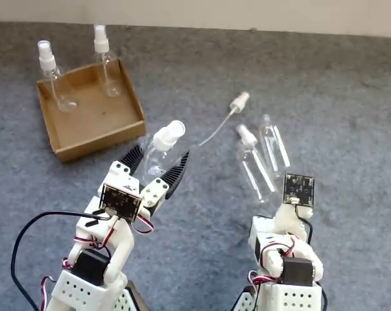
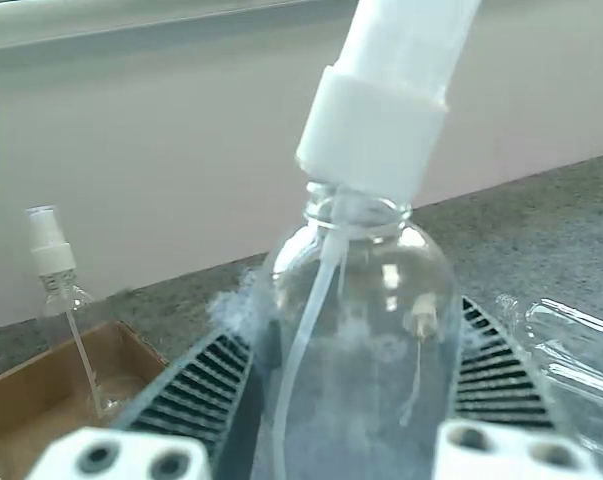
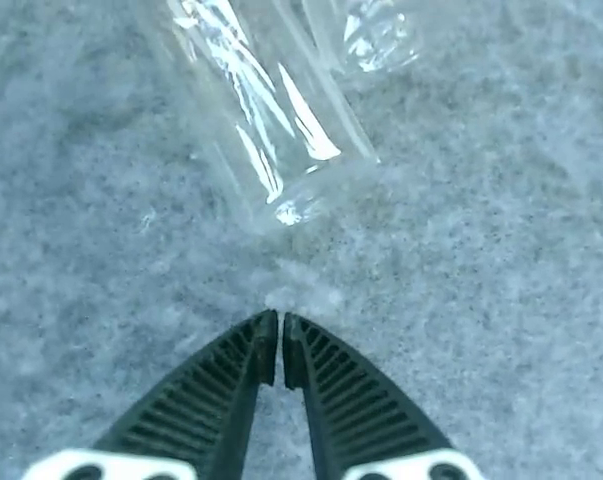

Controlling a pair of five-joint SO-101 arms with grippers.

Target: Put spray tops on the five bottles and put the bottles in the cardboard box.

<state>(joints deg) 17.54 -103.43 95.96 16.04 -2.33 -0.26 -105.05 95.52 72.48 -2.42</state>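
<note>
While left gripper [image 1: 159,161] clamps the clear plastic bottle with white spray top [image 1: 164,144], neck up, the brown cardboard box [image 1: 99,137] sits beyond it, toward upper left of frame, nearer this arm. Right gripper [image 3: 281,345] closed, empty.

The bench [image 1: 208,71] has a grey, speckled, stone-like top that looks mottled in the right wrist view. Along the far side of the bench runs a plain, pale beige wall [image 1: 247,11], which meets the grey top in a straight line. In the left wrist view this wall rises behind the bench, with a lighter band running across near its top.
</note>
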